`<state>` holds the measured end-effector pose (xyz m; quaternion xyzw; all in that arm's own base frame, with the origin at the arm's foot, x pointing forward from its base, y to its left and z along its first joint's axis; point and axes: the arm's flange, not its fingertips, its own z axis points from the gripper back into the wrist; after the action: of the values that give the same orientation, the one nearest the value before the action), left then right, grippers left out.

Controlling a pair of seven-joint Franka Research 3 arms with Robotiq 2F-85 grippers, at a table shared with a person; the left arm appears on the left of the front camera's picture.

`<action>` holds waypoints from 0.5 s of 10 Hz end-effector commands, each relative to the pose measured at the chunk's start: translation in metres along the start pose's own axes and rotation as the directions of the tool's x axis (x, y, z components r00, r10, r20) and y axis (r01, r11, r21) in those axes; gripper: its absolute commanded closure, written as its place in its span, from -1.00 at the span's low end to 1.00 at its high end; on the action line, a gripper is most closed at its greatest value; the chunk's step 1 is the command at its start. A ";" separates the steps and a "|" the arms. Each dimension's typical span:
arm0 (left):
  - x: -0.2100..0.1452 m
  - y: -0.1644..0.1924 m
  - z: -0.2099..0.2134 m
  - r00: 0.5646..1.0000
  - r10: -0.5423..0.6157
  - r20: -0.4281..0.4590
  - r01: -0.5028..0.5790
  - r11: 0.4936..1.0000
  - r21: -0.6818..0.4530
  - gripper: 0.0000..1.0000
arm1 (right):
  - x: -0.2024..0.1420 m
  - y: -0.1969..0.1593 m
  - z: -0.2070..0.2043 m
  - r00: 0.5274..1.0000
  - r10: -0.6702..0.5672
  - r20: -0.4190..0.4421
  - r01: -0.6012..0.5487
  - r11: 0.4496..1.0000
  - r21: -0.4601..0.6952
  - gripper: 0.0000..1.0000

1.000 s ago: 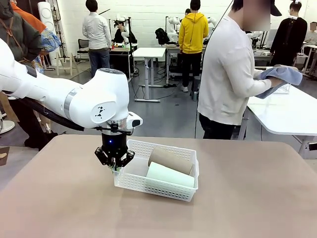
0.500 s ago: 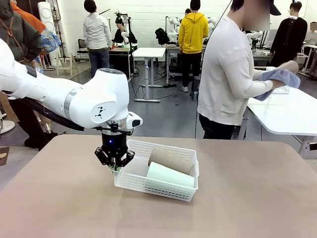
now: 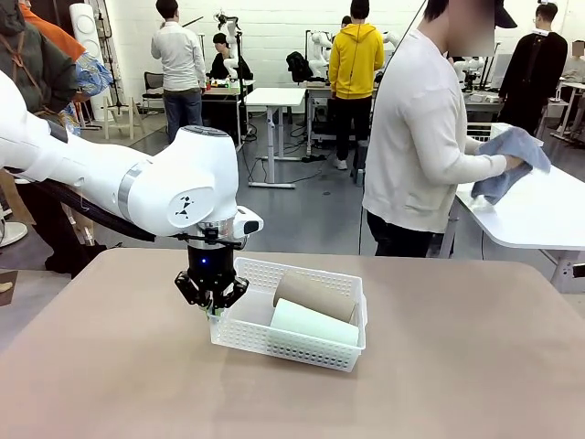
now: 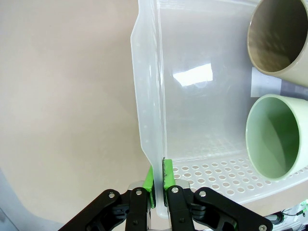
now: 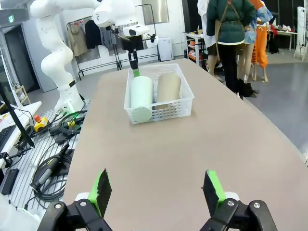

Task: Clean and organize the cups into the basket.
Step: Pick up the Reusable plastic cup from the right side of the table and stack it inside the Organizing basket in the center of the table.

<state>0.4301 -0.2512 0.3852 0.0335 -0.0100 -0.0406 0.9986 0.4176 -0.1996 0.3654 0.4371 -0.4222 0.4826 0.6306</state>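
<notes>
The white lattice basket [image 3: 247, 331] lies on the tan table, holding a pale mint green cup [image 3: 313, 322] and a tan-brown cup [image 3: 315, 295] on their sides. My left gripper [image 3: 212, 313] is shut on the basket's left end rim; in the left wrist view its green pads [image 4: 166, 174] pinch the thin white wall of the basket [image 4: 150, 101], with the tan-brown cup's mouth [image 4: 278, 38] and the mint cup's mouth [image 4: 278, 137] to the right. My right gripper [image 5: 156, 188] stands open above the table, far from the basket [image 5: 180, 105]. There the mint cup [image 5: 141, 98] and tan-brown cup [image 5: 168, 86] lie side by side.
A person in a white top [image 3: 425, 137] stands beyond the table's far edge, turned to a white side table [image 3: 539, 210] and holding a blue-grey cloth [image 3: 512, 160]. Bare tan tabletop [image 3: 457, 366] spreads right of and in front of the basket.
The person's hands and the cloth have shifted about at the side table. Both arms, the basket and the cups have stayed put.
</notes>
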 end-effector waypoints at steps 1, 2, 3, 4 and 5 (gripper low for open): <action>0.001 0.001 0.003 1.000 -0.001 0.012 0.001 1.000 0.010 1.00 | 0.000 0.002 -0.001 1.000 -0.003 0.002 0.003 1.000 0.007 -1.00; 0.001 0.001 0.003 1.000 -0.001 0.012 0.001 1.000 0.010 1.00 | 0.000 0.002 -0.001 1.000 -0.003 0.002 0.003 1.000 0.007 -1.00; 0.001 0.001 0.003 1.000 -0.001 0.012 0.001 1.000 0.010 1.00 | 0.000 0.002 -0.001 1.000 -0.003 0.002 0.003 1.000 0.007 -1.00; 0.001 0.001 0.003 1.000 -0.001 0.012 0.001 1.000 0.010 1.00 | 0.000 0.002 -0.001 1.000 -0.003 0.002 0.003 1.000 0.007 -1.00; 0.001 0.001 0.003 1.000 -0.001 0.012 0.001 1.000 0.010 1.00 | 0.000 0.002 -0.001 1.000 -0.003 0.002 0.003 1.000 0.007 -1.00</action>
<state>0.4301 -0.2512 0.3852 0.0335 -0.0100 -0.0406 0.9986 0.4176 -0.1996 0.3654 0.4371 -0.4222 0.4826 0.6306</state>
